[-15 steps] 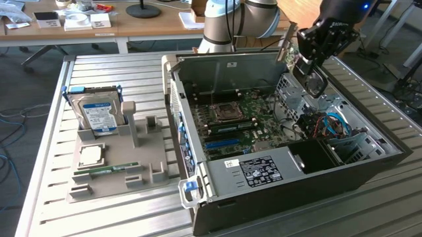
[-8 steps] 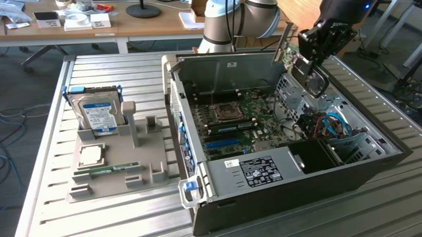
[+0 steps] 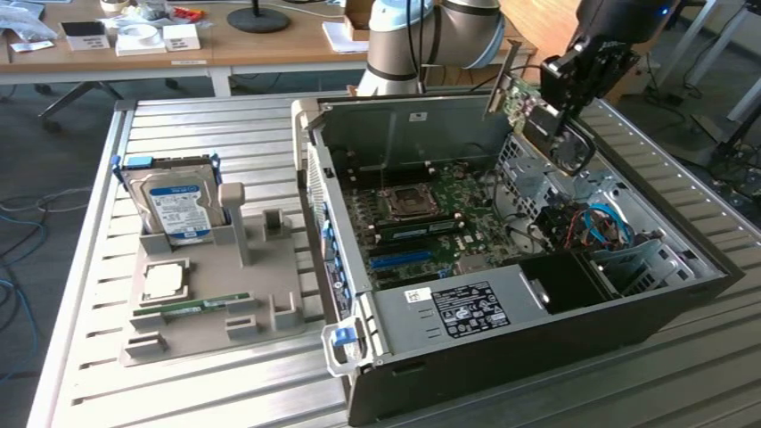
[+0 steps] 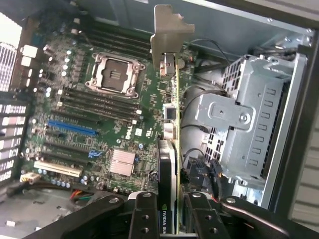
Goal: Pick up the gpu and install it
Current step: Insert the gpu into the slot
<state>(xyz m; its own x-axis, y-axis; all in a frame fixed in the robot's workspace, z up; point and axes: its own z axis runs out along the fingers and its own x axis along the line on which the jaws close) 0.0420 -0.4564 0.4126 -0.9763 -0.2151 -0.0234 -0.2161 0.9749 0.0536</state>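
Note:
The gpu (image 3: 516, 96) hangs tilted above the far right side of the open computer case (image 3: 535, 357), its silver bracket pointing up and toward the back. My gripper (image 3: 557, 111) is shut on it. In the wrist view the gpu (image 4: 173, 144) stands edge-on between my fingers (image 4: 143, 216), with the bracket at the far end, over the motherboard (image 4: 124, 134) beside the drive cage (image 4: 244, 119). The blue slot (image 4: 70, 128) and the white slot (image 4: 57, 169) lie off to one side of the card, and the card touches neither.
At the exterior view's left, a grey holder (image 3: 256, 294) carries a hard drive (image 3: 178, 205), a processor (image 3: 164, 281) and a memory stick (image 3: 191, 308). Cables (image 3: 589, 223) and silver metal drive cages fill the case's right end. A desk with small items (image 3: 143, 36) stands behind.

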